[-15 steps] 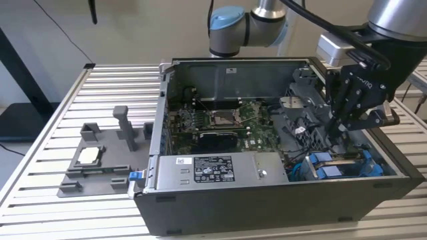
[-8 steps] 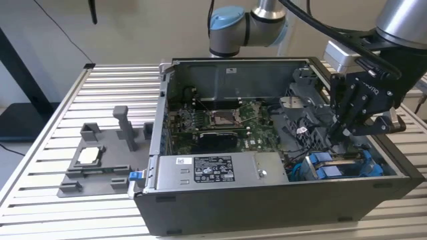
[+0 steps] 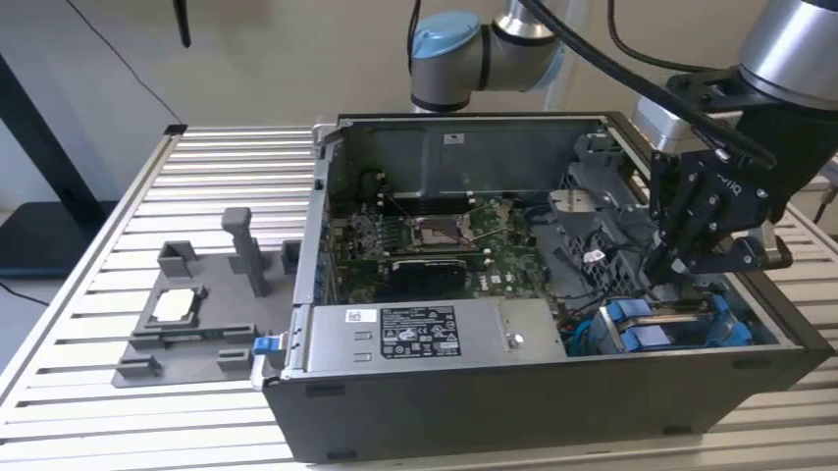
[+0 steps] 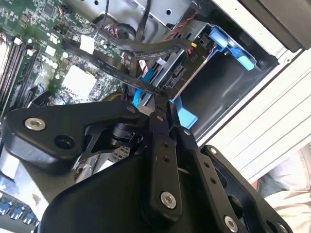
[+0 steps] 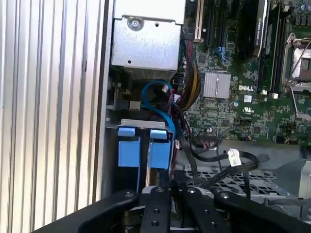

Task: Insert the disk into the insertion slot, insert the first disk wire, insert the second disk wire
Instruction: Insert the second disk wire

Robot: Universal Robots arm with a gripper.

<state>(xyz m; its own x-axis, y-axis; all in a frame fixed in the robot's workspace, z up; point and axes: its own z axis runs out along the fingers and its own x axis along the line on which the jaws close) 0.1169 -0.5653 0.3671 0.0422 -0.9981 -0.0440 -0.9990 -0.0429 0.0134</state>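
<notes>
2 blue tabs [image 5: 144, 148] sit just beside the silver box [image 5: 145, 45]; black cables [image 5: 214, 162] curl near the green board [image 5: 243, 87].

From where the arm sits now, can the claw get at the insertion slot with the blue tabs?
Probably yes. The claw hangs inside the open case just above the insertion slot, with no lid over it. Loose black cables beside the blue tabs may crowd the approach.

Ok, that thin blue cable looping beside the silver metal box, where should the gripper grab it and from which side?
Probably its free arch: the thin blue cable loops clear of the red and yellow wire bundle there. Come down through the open side of the case; its lower run tucks against the blue-tabbed dark cage.
</notes>
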